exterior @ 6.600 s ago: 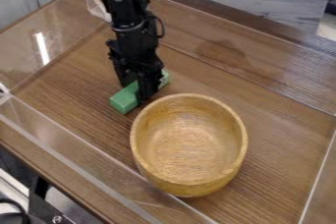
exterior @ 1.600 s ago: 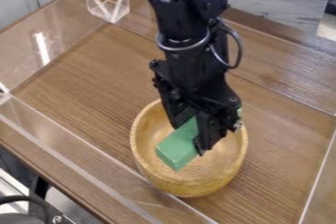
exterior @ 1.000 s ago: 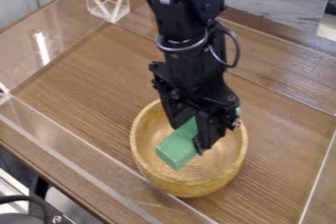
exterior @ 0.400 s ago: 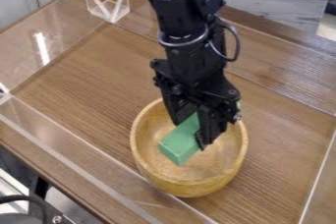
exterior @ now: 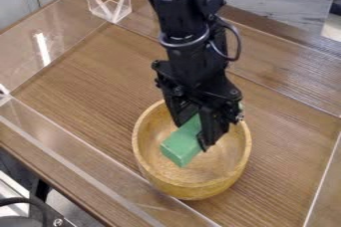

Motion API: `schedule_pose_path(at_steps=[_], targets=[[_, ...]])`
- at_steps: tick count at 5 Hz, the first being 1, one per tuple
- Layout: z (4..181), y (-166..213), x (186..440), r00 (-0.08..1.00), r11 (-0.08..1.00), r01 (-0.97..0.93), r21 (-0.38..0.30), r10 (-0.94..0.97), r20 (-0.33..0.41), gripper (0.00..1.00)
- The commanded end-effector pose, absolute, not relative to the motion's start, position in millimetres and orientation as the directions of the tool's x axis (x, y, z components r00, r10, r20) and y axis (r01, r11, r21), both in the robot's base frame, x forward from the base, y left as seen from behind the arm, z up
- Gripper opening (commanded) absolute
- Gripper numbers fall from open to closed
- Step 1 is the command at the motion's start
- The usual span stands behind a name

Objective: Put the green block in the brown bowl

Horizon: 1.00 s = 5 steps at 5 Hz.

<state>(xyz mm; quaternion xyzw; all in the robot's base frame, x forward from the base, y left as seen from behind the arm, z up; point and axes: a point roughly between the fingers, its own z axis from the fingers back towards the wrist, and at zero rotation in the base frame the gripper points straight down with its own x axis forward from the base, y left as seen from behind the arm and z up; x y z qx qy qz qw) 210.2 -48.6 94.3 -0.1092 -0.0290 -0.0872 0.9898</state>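
A: Where is there room? 
B: The wooden table [exterior: 280,92] lies bare all round the brown bowl [exterior: 158,171]; the arm and gripper [exterior: 208,137], clamped on the green block [exterior: 184,145], fill the hollow. 
A: Obstacles? 
B: Clear walls [exterior: 80,176] fence the near and left sides; a clear stand [exterior: 110,4] sits far back.

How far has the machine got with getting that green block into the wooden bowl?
Nearly there. Done: the green block is off the table and sits over the hollow of the brown bowl. In hand: the tool is shut on the block, holding it tilted inside the rim. Left: open the tool so the block drops to the bottom, then lift the arm clear.
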Motion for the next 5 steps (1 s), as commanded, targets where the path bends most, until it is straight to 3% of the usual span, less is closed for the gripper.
schedule_pose_path(at_steps=[1,5], targets=[[107.5,-46.4,224.7,0.978,0.961,0.184,-0.209,-0.157,0.138,0.0],[104.4,-42.3,230.5,0.98,0.96,0.172,-0.222,-0.144,0.138,0.0]])
